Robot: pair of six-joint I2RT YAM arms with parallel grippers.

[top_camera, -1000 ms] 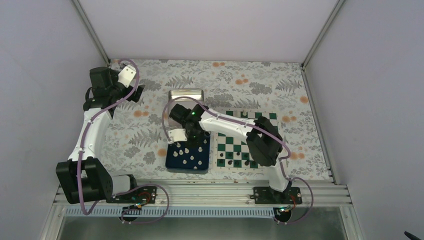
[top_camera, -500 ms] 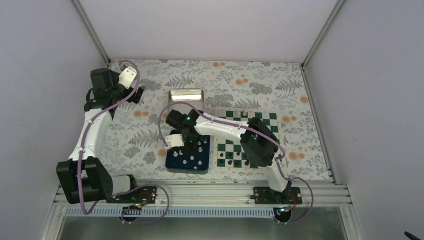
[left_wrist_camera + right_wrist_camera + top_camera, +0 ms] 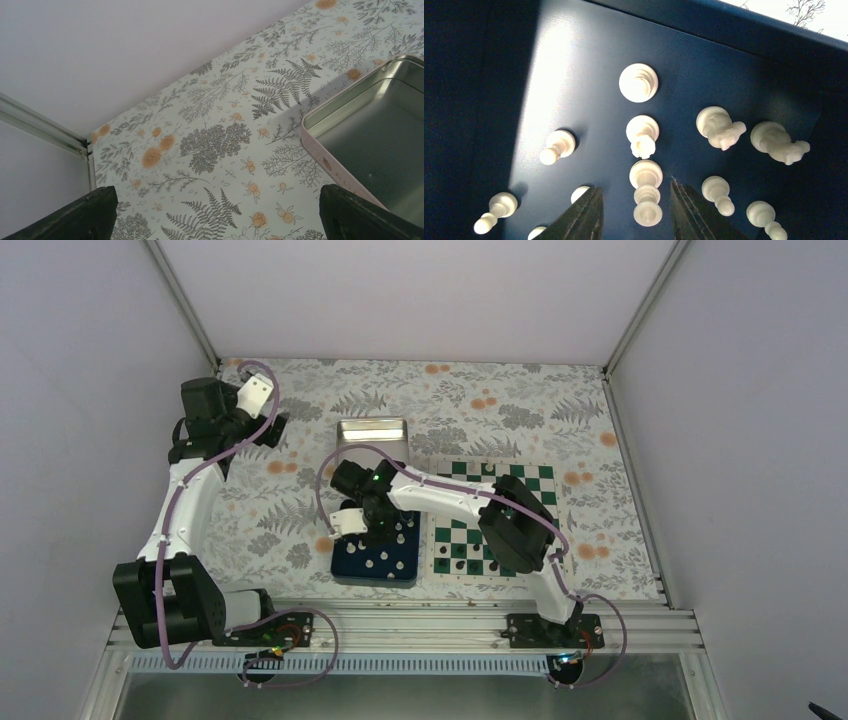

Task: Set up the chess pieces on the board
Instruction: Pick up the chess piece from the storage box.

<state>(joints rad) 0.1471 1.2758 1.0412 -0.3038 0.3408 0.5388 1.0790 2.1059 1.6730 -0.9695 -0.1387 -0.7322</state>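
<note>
Several white chess pieces stand in the dark blue tray [image 3: 345, 565]; in the right wrist view they show from above on the tray floor [image 3: 574, 90]. My right gripper [image 3: 380, 533] is down inside the tray. Its open fingers [image 3: 586, 210] stand on either side of one upright white piece [image 3: 646, 197] without touching it. The green and white board [image 3: 520, 480] lies right of the tray, with a few dark pieces near its front edge. My left gripper [image 3: 268, 428] is open and empty, held above the patterned table at the far left.
A shiny metal tin [image 3: 371, 432] sits behind the tray; its corner shows in the left wrist view [image 3: 380, 130]. White knights [image 3: 720, 128] and pawns crowd around the straddled piece. The right arm lies across the board's middle.
My right gripper has moved slightly down in the tray, around a white piece. The left arm has not moved.
</note>
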